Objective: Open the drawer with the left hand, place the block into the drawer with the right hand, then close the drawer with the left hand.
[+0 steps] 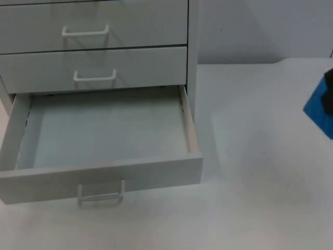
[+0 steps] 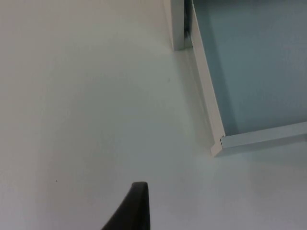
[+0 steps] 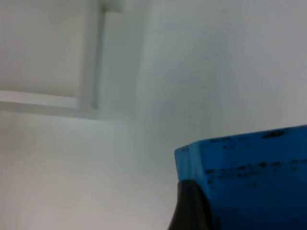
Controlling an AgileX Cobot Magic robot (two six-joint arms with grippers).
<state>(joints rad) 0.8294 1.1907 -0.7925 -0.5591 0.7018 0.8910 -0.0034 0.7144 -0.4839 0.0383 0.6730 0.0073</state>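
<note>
The white cabinet's bottom drawer (image 1: 104, 174) stands pulled out toward me, its pale inside bare and its handle (image 1: 101, 194) at the front. My left gripper (image 2: 136, 211) hangs over the bare table just outside the drawer's side wall (image 2: 206, 96), near its front corner. At the table's far right, my right gripper (image 1: 329, 96) is shut on a blue block (image 1: 317, 112) and holds it above the table, well to the right of the drawer. In the right wrist view the blue block (image 3: 249, 167) sits against a black fingertip (image 3: 192, 206).
Two upper drawers (image 1: 93, 26) (image 1: 93, 67) of the cabinet (image 1: 192, 52) are closed. Open white table (image 1: 250, 156) lies between the drawer and the block. A grey partition wall (image 1: 250, 26) closes the back.
</note>
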